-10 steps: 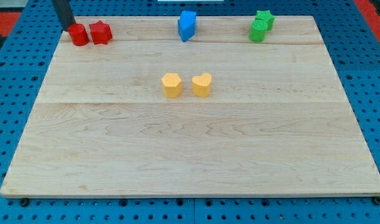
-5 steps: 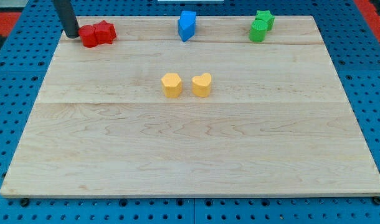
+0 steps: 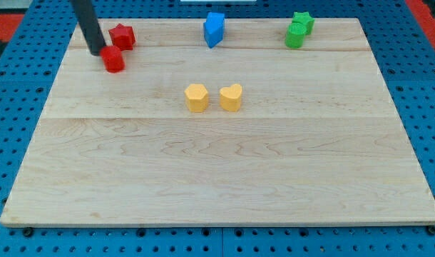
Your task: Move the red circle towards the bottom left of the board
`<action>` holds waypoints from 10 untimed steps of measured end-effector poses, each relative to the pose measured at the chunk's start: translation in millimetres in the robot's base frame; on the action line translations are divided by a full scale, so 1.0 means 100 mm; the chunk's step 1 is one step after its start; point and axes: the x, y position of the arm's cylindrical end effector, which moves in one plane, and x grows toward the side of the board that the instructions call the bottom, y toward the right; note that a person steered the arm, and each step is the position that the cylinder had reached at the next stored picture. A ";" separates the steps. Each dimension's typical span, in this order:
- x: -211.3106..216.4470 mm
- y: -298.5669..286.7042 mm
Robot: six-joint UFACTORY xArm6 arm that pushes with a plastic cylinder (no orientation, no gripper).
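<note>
The red circle [image 3: 114, 60] lies near the board's top left, a little below and left of the red star-shaped block [image 3: 122, 36]; the two are apart. My tip [image 3: 97, 52] stands at the red circle's upper left, touching or almost touching it. The dark rod rises from there to the view's top edge.
Two blue blocks [image 3: 215, 28] sit together at the top middle. Two green blocks [image 3: 299, 30] sit together at the top right. A yellow hexagon-like block [image 3: 196, 97] and a yellow heart-shaped block [image 3: 231, 97] lie side by side near the wooden board's [image 3: 217, 178] middle.
My tip moved down and right. The red circle slid down and right, away from the red star, which shifted slightly right and up.
</note>
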 end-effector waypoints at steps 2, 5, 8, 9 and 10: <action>0.41 0.79; 1.48 1.37; 2.04 1.63; 2.13 0.97; 2.18 0.39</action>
